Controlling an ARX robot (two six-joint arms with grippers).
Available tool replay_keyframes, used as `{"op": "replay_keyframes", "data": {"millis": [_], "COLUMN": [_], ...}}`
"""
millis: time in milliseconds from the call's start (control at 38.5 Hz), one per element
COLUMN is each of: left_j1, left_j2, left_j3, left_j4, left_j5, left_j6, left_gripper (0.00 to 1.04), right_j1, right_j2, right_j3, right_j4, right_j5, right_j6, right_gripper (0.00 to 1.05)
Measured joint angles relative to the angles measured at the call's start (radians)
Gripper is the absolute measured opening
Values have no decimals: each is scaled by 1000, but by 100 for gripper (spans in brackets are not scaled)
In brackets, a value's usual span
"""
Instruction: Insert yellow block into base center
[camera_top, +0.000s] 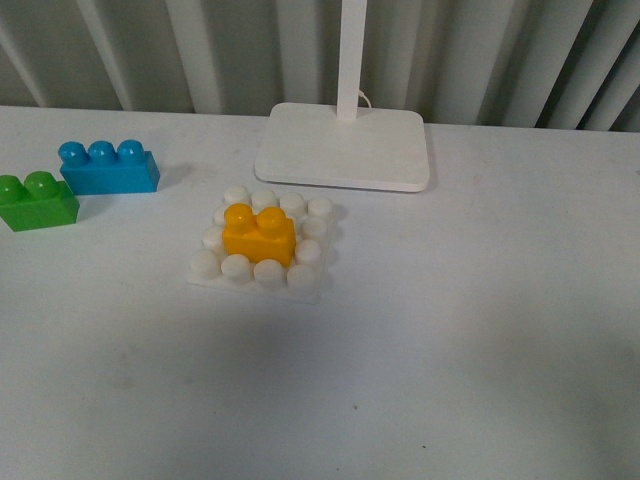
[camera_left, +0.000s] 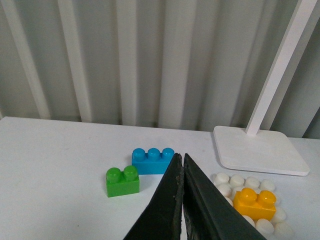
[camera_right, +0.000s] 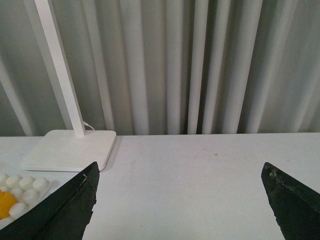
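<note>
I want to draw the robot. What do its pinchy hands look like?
Only the fingers show. The left gripper has two black, flat, wedge-shaped fingers with rough, worn edges. The right gripper has two matching black pointed fingers, with pale scuffs at the tips. No cables or markings are visible.

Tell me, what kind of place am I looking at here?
Probably a small test bench rather than a home: a plain white table in front of a grey pleated curtain, with toy bricks, a yellow block pressed onto a studded white base, and a white lamp foot.
</note>
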Motion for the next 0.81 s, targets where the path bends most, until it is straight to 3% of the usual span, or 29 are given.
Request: {"op": "replay_keyframes", "data": {"millis": [702,806], "left_j1": [0,0], "left_j2": [-257,-387], "left_j3": [0,0], "left_j4": [-253,-415], "left_j5": [0,2], "left_j6": [0,0], "left_gripper": [4,4], "right_j1": [0,0], "right_j2": [0,0], "right_j3": [0,0], "right_j4": [0,0], "right_j5": [0,0], "right_j6": [0,0], "right_gripper": [95,95]}}
